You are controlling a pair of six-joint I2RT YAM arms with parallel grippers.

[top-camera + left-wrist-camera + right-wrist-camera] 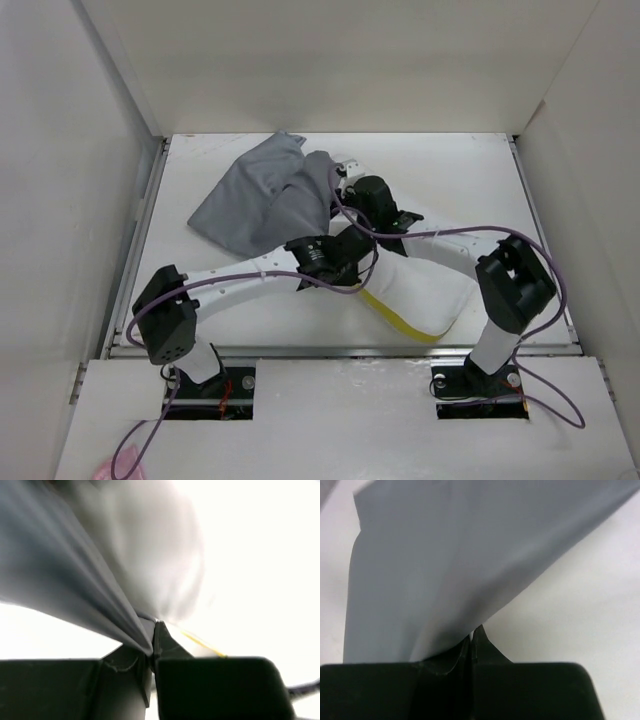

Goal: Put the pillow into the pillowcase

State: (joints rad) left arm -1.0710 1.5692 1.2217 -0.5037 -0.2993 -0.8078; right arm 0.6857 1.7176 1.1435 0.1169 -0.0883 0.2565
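Note:
The grey pillowcase (262, 195) lies wrinkled at the back left of the table, its near edge lifted. The white pillow (425, 292) with a yellow band lies at the front right, partly under the arms. My left gripper (345, 243) is shut on the pillowcase's edge, seen close in the left wrist view (153, 630), where grey cloth (85, 580) fans out and the pillow's yellow band (202, 644) shows behind. My right gripper (340, 188) is shut on the pillowcase edge further back; its wrist view (471, 639) shows grey cloth (455, 560) rising from the jaws.
White walls (70, 200) enclose the table on the left, back and right. The arm bases (205, 375) stand at the near edge. Purple cables (450, 232) run along both arms. A pink scrap (112, 470) lies at the bottom left, off the table.

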